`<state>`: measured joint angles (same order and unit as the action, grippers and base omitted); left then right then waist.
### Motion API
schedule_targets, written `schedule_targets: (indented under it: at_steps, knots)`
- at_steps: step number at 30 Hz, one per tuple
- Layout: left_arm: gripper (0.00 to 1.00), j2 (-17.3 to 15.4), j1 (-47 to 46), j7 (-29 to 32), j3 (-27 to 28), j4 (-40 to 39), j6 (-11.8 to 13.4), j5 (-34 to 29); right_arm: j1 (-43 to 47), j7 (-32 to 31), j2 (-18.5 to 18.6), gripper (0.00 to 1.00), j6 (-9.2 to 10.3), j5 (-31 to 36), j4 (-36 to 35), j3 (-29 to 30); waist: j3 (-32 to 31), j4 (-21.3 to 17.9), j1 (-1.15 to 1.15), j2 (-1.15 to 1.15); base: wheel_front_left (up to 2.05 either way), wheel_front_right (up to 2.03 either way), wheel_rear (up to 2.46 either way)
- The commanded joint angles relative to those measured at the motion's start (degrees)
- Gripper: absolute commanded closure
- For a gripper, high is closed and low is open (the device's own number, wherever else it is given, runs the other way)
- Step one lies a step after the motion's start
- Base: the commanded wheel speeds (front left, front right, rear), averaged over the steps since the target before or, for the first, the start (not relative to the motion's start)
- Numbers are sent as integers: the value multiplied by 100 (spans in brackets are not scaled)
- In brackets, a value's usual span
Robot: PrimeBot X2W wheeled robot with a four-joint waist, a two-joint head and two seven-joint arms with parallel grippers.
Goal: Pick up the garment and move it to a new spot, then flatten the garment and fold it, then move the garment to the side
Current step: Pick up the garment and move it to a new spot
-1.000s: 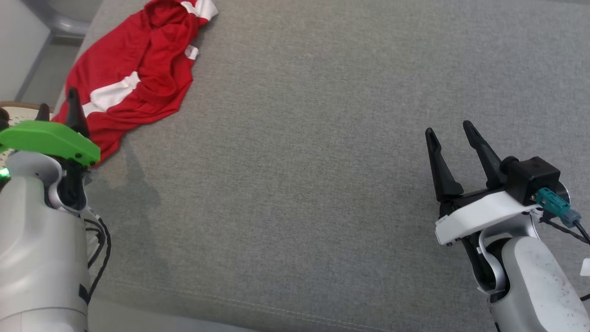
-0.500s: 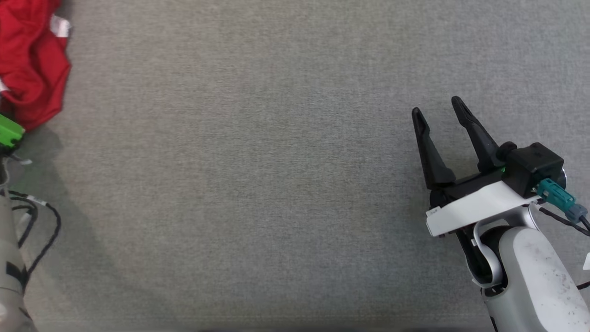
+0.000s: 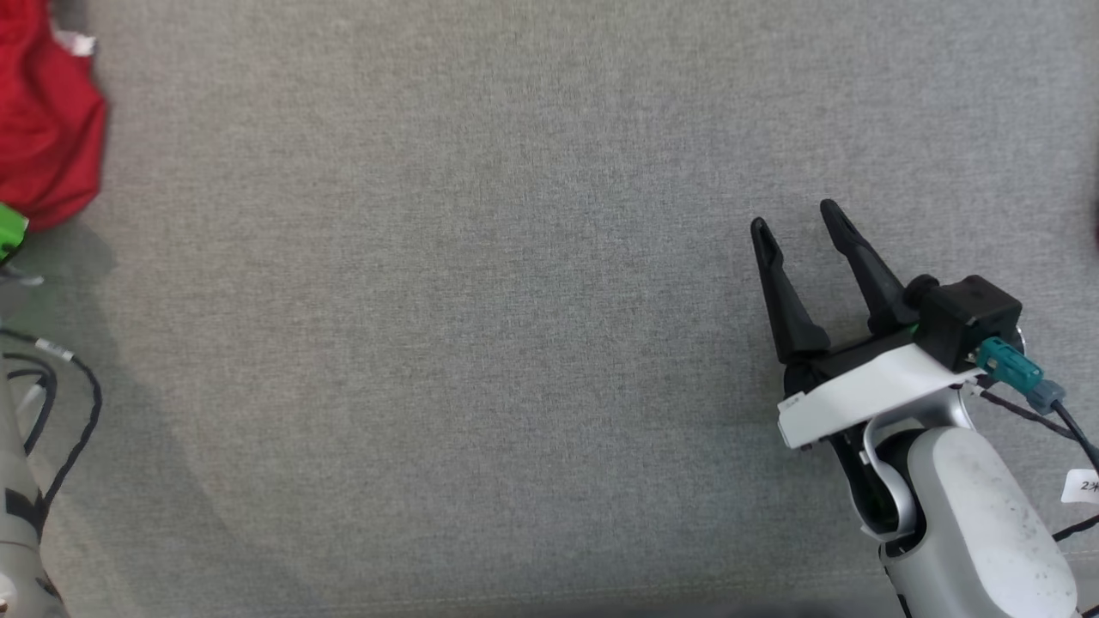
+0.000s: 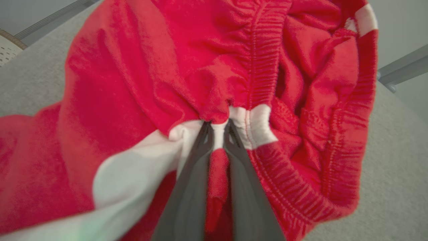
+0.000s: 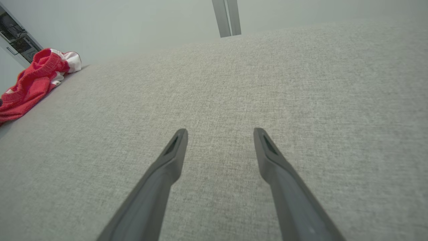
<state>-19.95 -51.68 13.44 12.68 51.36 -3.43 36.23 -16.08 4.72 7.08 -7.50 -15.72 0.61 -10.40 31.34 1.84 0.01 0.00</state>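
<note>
Grey woven upholstery covers pretty much the whole work surface, and the red garment with white stripes is bunched up way over at the far left edge of it. In the left wrist view the left gripper has its two dark fingers pinched together on a fold of the garment, right where a white stripe meets the ribbed elastic band, with a bit of red cloth squeezed between them. The right gripper sits over on the near right, well apart from the cloth, fingers spread wide and holding nothing, hovering just above plain upholstery. From its own camera, the right gripper looks across a long stretch of grey toward the garment heaped at the far left. Other stuff around: a green cover and loose black cables at the left edge, a teal connector and a small paper tag on the right wrist, and a grey metal post against the pale wall behind.
</note>
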Motion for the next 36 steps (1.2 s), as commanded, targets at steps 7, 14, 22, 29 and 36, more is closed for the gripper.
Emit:
schedule_targets:
  at_steps: [7,14,22,29,36]
  knots:
    - [100,184,53,121,-299,-1082,-281,123,245,241,-88,0,1,-257,474,-92,-1339,246,-1,0,0,0,0]
    - [100,594,143,701,-891,-2373,-366,221,442,417,-214,0,1,-380,751,-148,-2076,-85,-1,0,0,0,0]
    - [100,1332,606,1217,-1757,-3522,-392,402,653,380,-258,0,1,-330,782,-15,-2331,-855,-1,0,0,0,0]
    - [100,1675,1126,1247,-2696,-3755,-403,814,697,330,-314,0,1,-362,639,46,-2084,-1625,-1,0,0,0,0]
    - [100,1682,1658,1124,-3564,-3470,-384,771,751,404,-366,0,1,-429,663,24,-1792,-2154,-1,0,0,0,0]
